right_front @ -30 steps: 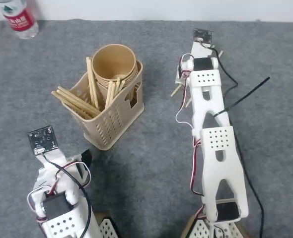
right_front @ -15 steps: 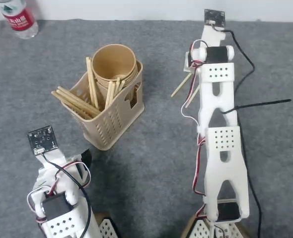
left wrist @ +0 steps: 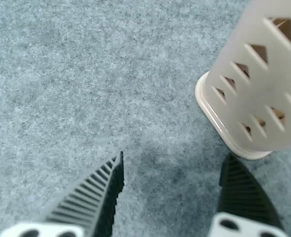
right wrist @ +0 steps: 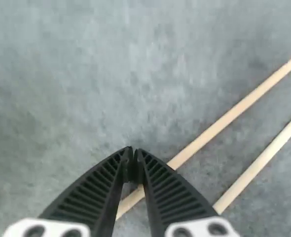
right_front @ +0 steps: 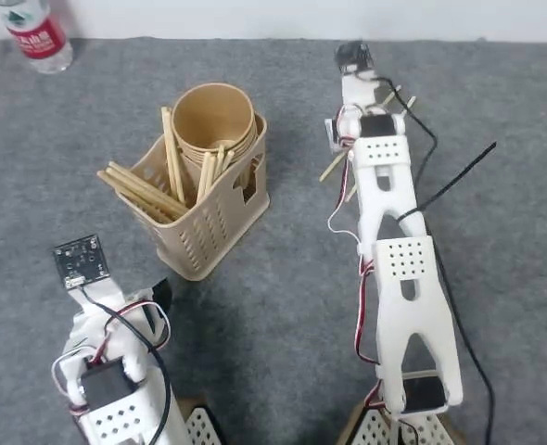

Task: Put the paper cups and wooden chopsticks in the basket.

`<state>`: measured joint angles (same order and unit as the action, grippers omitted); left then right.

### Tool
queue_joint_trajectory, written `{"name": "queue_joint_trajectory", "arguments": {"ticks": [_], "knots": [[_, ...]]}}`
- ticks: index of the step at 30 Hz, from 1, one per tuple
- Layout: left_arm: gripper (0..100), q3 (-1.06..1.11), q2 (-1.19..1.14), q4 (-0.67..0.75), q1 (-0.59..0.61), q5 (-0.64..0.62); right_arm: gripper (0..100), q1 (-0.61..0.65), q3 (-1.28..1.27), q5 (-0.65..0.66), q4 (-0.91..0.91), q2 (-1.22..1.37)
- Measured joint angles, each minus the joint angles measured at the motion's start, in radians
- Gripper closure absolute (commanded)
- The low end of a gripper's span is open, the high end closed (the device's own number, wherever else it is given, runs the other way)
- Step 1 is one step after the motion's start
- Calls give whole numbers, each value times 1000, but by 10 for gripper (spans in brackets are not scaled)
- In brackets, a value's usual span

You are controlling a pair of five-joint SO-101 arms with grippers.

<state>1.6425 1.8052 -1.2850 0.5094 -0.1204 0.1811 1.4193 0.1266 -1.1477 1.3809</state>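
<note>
A grey, carpet-like tabletop (right_front: 283, 278) carries everything, with a pale wall along its far edge.

The right end effector (right wrist: 133, 150) has its two black fingers pressed together, with nothing gripped between the tips, low over the grey pile. A loose chopstick (right wrist: 224, 121) runs slantwise beneath those tips; I cannot tell whether they touch it. A second loose chopstick (right wrist: 264, 158) lies just beside the first, roughly parallel to it. In the high view the right arm (right_front: 394, 232) stretches toward the far edge, right of centre, and the sticks poke out from under its wrist.

The left end effector (left wrist: 175, 158) is spread wide and holds nothing. It hovers over bare grey surface near the tabletop's near left corner, with the foot of the basket (left wrist: 254, 98) just beyond one finger.

The basket (right_front: 213, 232) stands left of centre, well apart from the right arm. Stacked paper cups (right_front: 213, 116) sit in its far end, and a bundle of wooden chopsticks (right_front: 144, 190) leans out over its left rim. A water bottle (right_front: 34, 32) lies at the far left corner.
</note>
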Motion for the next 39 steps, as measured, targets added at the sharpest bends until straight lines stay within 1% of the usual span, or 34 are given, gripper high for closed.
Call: {"name": "queue_joint_trajectory", "arguments": {"ticks": [4, 8, 15, 18, 25, 26, 28, 31, 32, 36, 39], "knots": [[702, 0, 0, 0, 0, 0, 991, 0, -5, 9, -15, 6], [702, 0, 0, 0, 0, 0, 991, -40, 8, 9, -124, 2], [702, 0, 0, 0, 0, 0, 991, -180, 120, 20, -462, -3], [702, 0, 0, 0, 0, 0, 991, -218, 158, 72, -583, 5], [702, 0, 0, 0, 0, 0, 983, -229, 212, 95, -608, 3], [702, 0, 0, 0, 0, 0, 963, -226, 212, 97, -608, -8], [702, 0, 0, 0, 0, 0, 889, -212, 212, 92, -608, -43], [702, 0, 0, 0, 0, 0, 749, -183, 212, -31, -608, -120], [702, 0, 0, 0, 0, 0, 726, -173, 212, -91, -608, -138], [702, 0, 0, 0, 0, 0, 733, -137, 212, -319, -608, -166], [702, 0, 0, 0, 0, 0, 734, -91, 212, -394, -608, -161]]}}
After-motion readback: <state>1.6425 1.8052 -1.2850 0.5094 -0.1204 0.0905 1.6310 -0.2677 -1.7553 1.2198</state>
